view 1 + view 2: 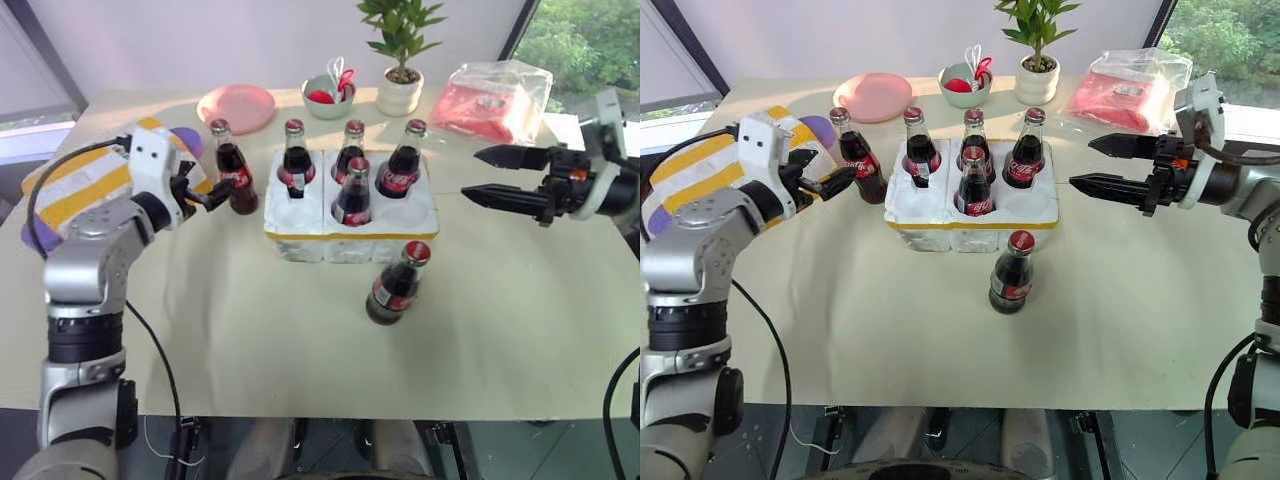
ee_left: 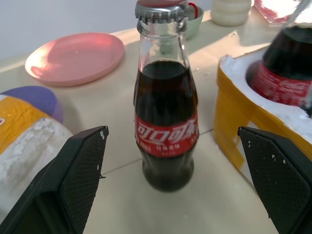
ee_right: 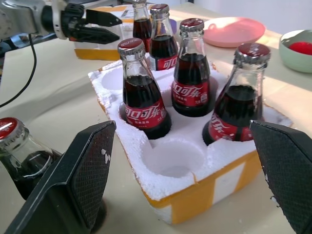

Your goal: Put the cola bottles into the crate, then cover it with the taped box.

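Observation:
The crate (image 1: 310, 245), a white foam block with a yellow band, sits mid-table with several cola bottles (image 1: 352, 195) upright in its wells. An empty well (image 3: 175, 161) faces my right gripper. One cola bottle (image 1: 232, 170) stands on the table just left of the crate. My left gripper (image 1: 222, 194) is open right beside it; in the left wrist view that bottle (image 2: 165, 131) stands between the spread fingers (image 2: 78, 165), untouched. Another cola bottle (image 1: 395, 285) stands in front of the crate. My right gripper (image 1: 472, 175) hovers open to the crate's right, holding nothing. The taped box (image 1: 70, 185) lies far left behind my left arm.
A pink plate (image 1: 237, 107), a green bowl (image 1: 328, 97), a potted plant (image 1: 400, 90) and a plastic bag with something red (image 1: 497, 100) line the far edge. A purple object (image 1: 187, 140) lies by the taped box. Open tabletop stretches in front of the crate.

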You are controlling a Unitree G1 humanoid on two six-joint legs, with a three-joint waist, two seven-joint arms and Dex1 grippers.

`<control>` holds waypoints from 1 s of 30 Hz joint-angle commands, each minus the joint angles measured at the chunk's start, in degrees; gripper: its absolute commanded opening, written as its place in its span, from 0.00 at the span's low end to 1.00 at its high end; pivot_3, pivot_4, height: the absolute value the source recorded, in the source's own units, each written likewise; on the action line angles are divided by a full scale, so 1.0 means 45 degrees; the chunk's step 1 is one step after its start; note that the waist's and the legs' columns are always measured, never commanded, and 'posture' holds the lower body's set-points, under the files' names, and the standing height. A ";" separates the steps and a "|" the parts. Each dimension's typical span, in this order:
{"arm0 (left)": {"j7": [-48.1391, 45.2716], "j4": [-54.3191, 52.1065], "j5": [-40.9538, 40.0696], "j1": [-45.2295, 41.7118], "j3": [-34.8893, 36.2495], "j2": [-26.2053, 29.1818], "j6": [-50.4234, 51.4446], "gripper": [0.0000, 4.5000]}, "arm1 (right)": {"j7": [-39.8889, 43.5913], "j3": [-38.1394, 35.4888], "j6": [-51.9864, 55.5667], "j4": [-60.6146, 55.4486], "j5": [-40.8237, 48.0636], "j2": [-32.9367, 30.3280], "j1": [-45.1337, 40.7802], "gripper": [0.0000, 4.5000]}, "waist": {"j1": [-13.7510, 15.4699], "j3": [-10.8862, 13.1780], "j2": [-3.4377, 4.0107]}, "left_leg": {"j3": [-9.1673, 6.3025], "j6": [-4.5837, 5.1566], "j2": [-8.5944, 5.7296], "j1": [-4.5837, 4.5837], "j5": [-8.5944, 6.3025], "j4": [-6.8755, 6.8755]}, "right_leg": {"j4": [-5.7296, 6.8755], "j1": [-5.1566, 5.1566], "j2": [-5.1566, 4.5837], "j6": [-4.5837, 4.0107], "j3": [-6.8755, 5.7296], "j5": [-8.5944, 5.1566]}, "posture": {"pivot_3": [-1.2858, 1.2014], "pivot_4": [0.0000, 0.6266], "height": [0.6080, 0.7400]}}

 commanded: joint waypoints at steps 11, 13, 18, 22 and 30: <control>-0.0918 0.5833 0.1422 -0.2690 -0.1412 -0.0990 -0.3876 0.99 | -0.0114 -0.1025 0.0113 -0.0523 0.0451 -0.0404 0.0300 1.00 | -0.0007 -0.0001 -0.0001 | 0.0004 -0.0002 -0.0003 -0.0003 0.0002 0.0009 | 0.0003 -0.0001 -0.0004 0.0002 -0.0001 0.0003 | 0.52 0.24 1.00; -0.0990 0.6612 0.1571 -0.3070 -0.1487 -0.1194 -0.4399 0.99 | -0.0173 -0.1135 0.0125 -0.0583 0.0489 -0.0403 0.0402 1.00 | 0.0000 -0.0001 -0.0002 | 0.0004 0.0000 -0.0003 -0.0004 0.0000 0.0015 | 0.0004 0.0000 -0.0004 0.0005 -0.0002 0.0004 | 0.52 0.24 1.00; -0.1418 0.7591 0.1479 -0.3523 -0.1350 -0.1335 -0.5018 0.58 | -0.0276 -0.1351 0.0177 -0.0744 0.0582 -0.0438 0.0656 1.00 | -0.0002 -0.0001 -0.0002 | 0.0004 0.0003 -0.0005 -0.0009 -0.0002 0.0023 | 0.0003 0.0002 -0.0008 0.0011 -0.0002 0.0008 | 0.52 0.24 1.00; -0.1421 0.7288 0.1292 -0.3532 -0.0958 -0.0770 -0.4307 0.56 | -0.0331 -0.1616 0.0281 -0.0808 0.0662 -0.0500 0.0837 1.00 | -0.0009 -0.0001 -0.0002 | 0.0005 0.0004 -0.0006 -0.0009 -0.0002 0.0033 | 0.0008 0.0002 -0.0010 0.0015 -0.0003 0.0010 | 0.52 0.24 1.00; -0.3147 0.4023 -0.1571 -0.3522 0.0774 0.1112 -0.0639 0.56 | -0.0339 -0.1673 0.0212 -0.0760 0.0601 -0.0492 0.1073 1.00 | -0.0294 0.0022 -0.0039 | 0.0000 -0.0039 0.0006 -0.0098 0.0024 0.0047 | 0.0026 -0.0086 0.0004 0.0016 -0.0003 0.0012 | 0.52 0.24 1.00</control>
